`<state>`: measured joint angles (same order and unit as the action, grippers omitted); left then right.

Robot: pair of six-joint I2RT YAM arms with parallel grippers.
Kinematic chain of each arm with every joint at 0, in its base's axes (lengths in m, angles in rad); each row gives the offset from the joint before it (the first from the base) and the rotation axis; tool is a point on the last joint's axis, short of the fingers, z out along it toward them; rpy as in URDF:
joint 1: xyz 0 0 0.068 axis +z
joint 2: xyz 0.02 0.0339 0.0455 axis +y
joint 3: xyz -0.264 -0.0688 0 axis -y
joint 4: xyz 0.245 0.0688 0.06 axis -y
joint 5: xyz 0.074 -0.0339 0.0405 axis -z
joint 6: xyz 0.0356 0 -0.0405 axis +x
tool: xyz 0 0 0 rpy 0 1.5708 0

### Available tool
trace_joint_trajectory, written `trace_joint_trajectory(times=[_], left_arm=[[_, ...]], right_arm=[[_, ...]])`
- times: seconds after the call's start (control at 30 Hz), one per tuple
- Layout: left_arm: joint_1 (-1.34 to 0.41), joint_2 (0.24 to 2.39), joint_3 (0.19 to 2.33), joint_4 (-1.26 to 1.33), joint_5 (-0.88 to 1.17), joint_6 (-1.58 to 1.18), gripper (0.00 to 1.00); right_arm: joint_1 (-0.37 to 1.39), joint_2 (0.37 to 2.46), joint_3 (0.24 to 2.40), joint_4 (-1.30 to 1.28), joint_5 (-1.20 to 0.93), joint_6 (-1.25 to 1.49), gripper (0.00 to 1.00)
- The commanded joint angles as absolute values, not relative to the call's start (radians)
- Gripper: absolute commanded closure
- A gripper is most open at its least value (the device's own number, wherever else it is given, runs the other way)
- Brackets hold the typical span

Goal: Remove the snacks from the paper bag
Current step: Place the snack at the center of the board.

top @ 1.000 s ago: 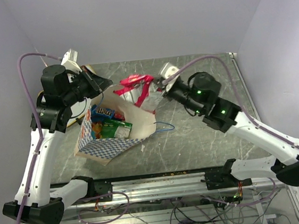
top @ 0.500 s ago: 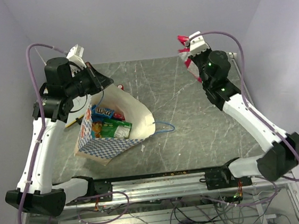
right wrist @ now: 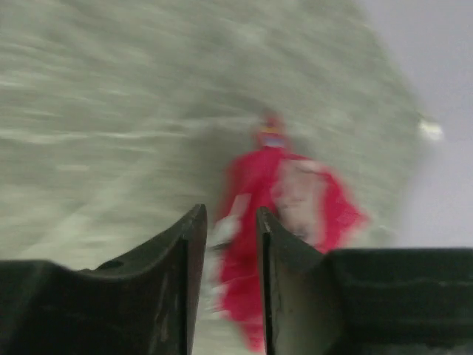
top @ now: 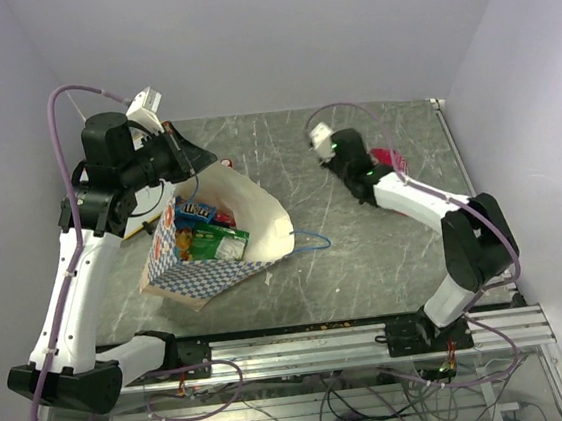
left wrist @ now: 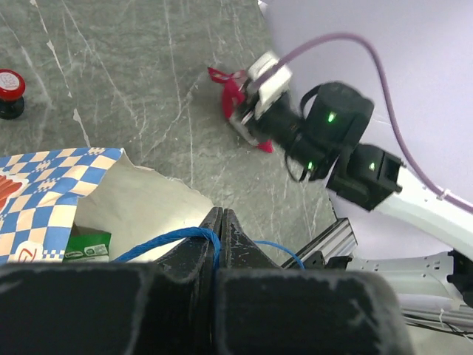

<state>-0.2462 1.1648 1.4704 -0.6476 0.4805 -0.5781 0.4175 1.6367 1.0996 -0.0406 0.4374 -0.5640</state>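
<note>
Red and glossy, a foil packet (right wrist: pixel 284 222) lies on the table (top: pixel 366 252) just ahead of the right gripper (right wrist: pixel 230 214), its lower end showing in the narrow gap of the parted jaws; blur hides any print. The left gripper (left wrist: pixel 220 216) is clamped on the blue cord (left wrist: pixel 171 238). Below those jaws gapes the paper bag (left wrist: pixel 55 181), holding a green packet (left wrist: pixel 87 245), label too small to read.

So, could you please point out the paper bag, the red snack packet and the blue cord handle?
paper bag (top: pixel 261 213), top view, cream inner wall.
red snack packet (right wrist: pixel 290 191), right wrist view, blurred middle.
blue cord handle (left wrist: pixel 168 241), left wrist view, middle of its arc.
</note>
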Motion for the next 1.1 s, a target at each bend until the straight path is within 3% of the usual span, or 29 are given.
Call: trace_joint_trajectory(times=[0.0,0.1,0.27,0.47,0.67,0.87,0.97,1.07], left_arm=[[-0.256,1.144,1.476,-0.573,0.518,-0.585,0.93],[-0.256,1.149,1.503,-0.611,0.492,-0.563,0.93],[-0.253,1.154,1.503,-0.611,0.498,-0.573,0.93],[-0.253,1.15,1.488,-0.585,0.508,-0.598,0.93],[-0.253,1.153,1.48,-0.576,0.521,-0.61,0.93],[-0.252,1.169,1.483,-0.568,0.538,-0.621,0.93],[-0.252,1.172,1.48,-0.564,0.539,-0.627,0.93],[-0.252,1.174,1.474,-0.557,0.541,-0.633,0.93]], right_arm=[[0.542,1.57,1.06,-0.133,0.069,-0.108,0.61],[0.511,1.457,1.007,-0.033,0.055,-0.025,0.43],[0.307,1.443,1.106,-0.093,-0.019,0.133,0.27],[0.12,1.512,1.172,-0.117,-0.193,0.36,0.23],[-0.139,1.646,1.1,0.003,-0.646,0.594,0.21],[-0.156,1.829,0.982,0.356,-0.87,0.799,0.21],[-0.154,1.92,0.908,0.533,-0.883,0.898,0.21],[-0.153,1.996,0.906,0.505,-0.866,0.876,0.24]])
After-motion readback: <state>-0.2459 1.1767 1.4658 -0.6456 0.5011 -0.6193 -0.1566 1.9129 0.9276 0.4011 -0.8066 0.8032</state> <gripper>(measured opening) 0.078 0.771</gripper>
